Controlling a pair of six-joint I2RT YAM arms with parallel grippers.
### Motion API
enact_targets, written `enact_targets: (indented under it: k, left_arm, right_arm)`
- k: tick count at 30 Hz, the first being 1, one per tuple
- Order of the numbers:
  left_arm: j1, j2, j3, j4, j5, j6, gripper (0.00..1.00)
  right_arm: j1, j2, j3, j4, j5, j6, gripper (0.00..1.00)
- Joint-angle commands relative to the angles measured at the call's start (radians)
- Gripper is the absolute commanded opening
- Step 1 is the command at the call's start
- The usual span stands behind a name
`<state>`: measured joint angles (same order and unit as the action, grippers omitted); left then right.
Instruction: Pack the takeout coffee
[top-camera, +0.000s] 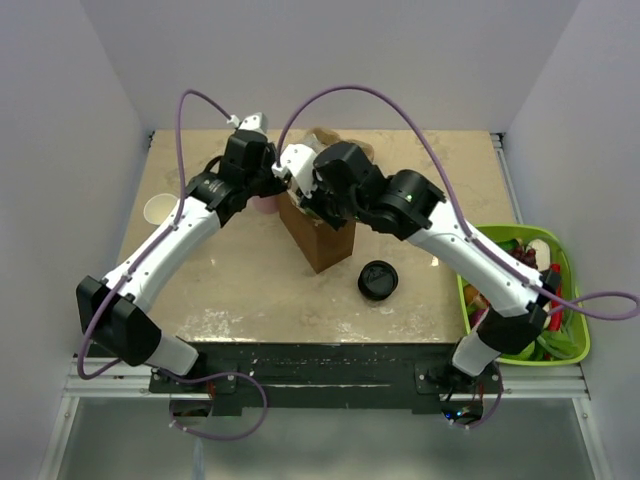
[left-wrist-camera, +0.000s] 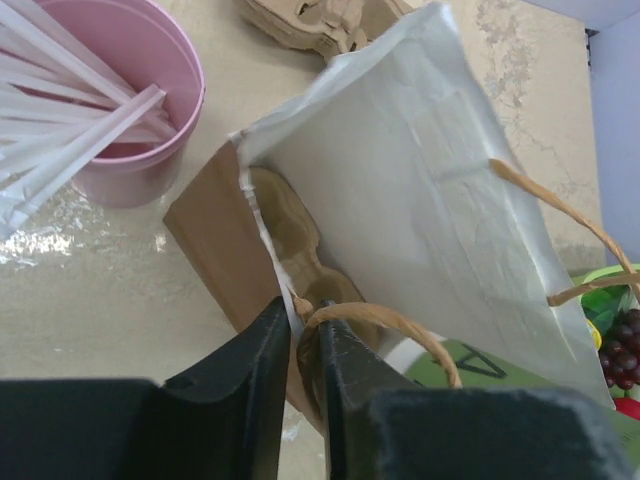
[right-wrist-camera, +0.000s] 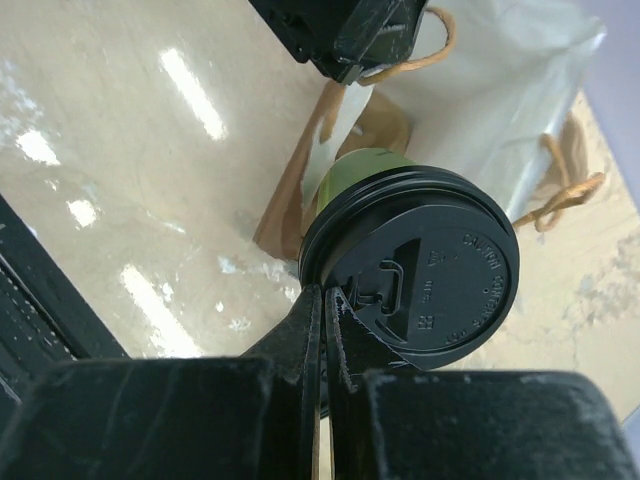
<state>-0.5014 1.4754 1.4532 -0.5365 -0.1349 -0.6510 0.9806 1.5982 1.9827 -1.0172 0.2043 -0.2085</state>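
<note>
The takeout coffee (right-wrist-camera: 430, 270) has a round black lid and a pale cup with a green print. My right gripper (right-wrist-camera: 325, 295) is shut on the lid's rim and holds the cup tilted at the mouth of the brown paper bag (top-camera: 318, 238). In the left wrist view the cup's white and green side (left-wrist-camera: 480, 365) shows inside the bag's opening. My left gripper (left-wrist-camera: 305, 330) is shut on the bag's top edge by a twine handle (left-wrist-camera: 400, 330) and holds the mouth open. The bag's white lining (left-wrist-camera: 400, 180) faces that camera. In the top view the right wrist hides the cup.
A pink cup with white straws (left-wrist-camera: 130, 100) stands left of the bag. A cardboard cup carrier (top-camera: 325, 135) lies behind it. A round black lid (top-camera: 379, 280) sits on the table right of the bag. A white cup stands far left. A green basket (top-camera: 575, 300) is at the right edge.
</note>
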Motion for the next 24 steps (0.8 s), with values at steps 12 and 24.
enact_targets:
  k: [12, 24]
  left_arm:
    - [-0.163, -0.211, -0.128, -0.101, -0.187, -0.284, 0.03]
    - [-0.272, -0.294, -0.183, -0.194, -0.387, -0.515, 0.38]
  right_arm:
    - [-0.057, 0.121, 0.154, -0.158, -0.022, 0.069, 0.0]
    - [-0.054, 0.049, 0.035, -0.193, -0.181, 0.067, 0.0]
